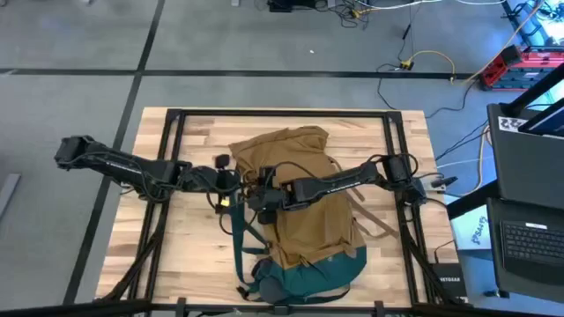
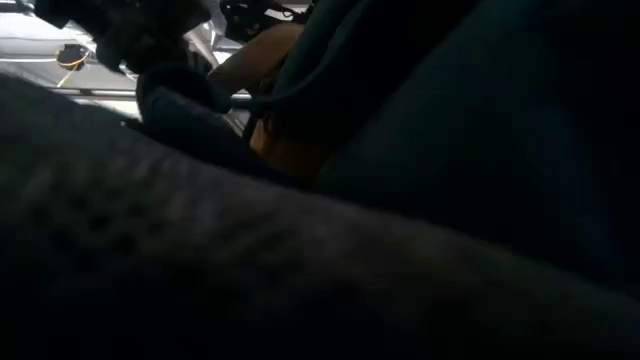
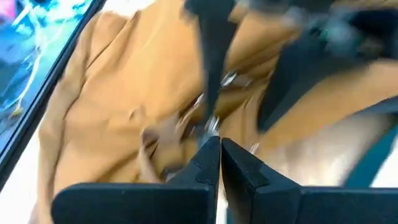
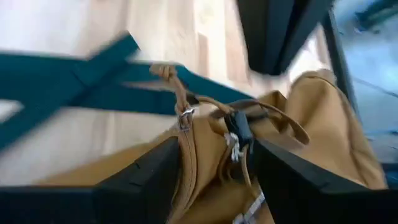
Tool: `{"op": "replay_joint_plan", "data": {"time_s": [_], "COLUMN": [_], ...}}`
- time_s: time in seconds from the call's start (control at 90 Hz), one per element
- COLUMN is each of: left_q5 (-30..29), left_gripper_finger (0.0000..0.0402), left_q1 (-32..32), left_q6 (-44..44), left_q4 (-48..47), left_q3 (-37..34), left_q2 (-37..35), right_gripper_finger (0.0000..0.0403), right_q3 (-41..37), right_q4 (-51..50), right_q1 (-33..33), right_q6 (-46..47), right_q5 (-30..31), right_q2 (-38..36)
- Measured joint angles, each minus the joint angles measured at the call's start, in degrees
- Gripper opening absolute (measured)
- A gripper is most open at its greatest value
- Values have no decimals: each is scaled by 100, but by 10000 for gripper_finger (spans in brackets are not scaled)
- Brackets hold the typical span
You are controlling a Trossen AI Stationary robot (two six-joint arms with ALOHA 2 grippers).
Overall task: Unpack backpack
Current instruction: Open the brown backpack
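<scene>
2 arms: both meet at the left edge of the bag, near the middle of the table.
Backpack [image 1: 308,198]: a big soft tan bag lying flat on the wooden table [image 1: 189,255], a bit toward 3 o'clock of the middle. Its dark teal base points to 6 o'clock and its tan top points to 12 o'clock.
Straps [image 1: 242,242]: teal, lying loose on the wood at about 7 o'clock from the bag.
Left gripper [image 3: 219,155]: it comes in from 9 o'clock and sits at the bag's left edge. Its 2 fingers are pressed together with almost no gap, tips right at the tan cloth and a small metal zip pull [image 3: 211,121]. If they pinch anything, I cannot tell.
Right gripper [image 4: 211,165]: it reaches across the bag from 3 o'clock. Its 2 fingers are spread wide, with tan folds, a thin tan cord [image 4: 180,93] and a dark buckle [image 4: 239,127] between them.
Low view: almost all dark, blocked by the bag's cloth.
</scene>
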Motion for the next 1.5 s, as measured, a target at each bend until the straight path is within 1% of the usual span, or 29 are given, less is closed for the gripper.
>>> {"op": "replay_joint_plan", "data": {"time_s": [0.078,0.156,0.444,0.611,0.767,0.967,1.144,1.433,1.5], "left_q5": [12,66,170,175,573,624,613,615,613], "left_gripper_finger": [0,0,5,40,75,102,111,111,111], "left_q1": [-6,-6,75,80,14,-188,-229,-178,-134], "left_q6": [-57,-78,-253,-332,-410,-545,-684,-661,-670], "left_q4": [-142,-198,337,556,709,720,819,1642,1713], "left_q3": [-2,-45,-658,-759,-769,-769,-776,-778,-780], "left_q2": [-162,-160,26,34,94,106,449,1258,1307], "right_gripper_finger": [193,193,193,193,193,193,193,193,193], "right_q3": [3,3,3,3,3,3,4,5,5], "right_q4": [-88,-140,-131,-133,-152,-163,-163,-171,-172], "right_q1": [5,3,5,3,5,5,7,7,7], "right_q6": [81,87,87,85,92,105,107,150,153], "right_q5": [52,51,26,-9,-13,-13,-13,-57,-59], "right_q2": [-18,-18,-20,-20,-20,-20,-23,-23,-23]}}
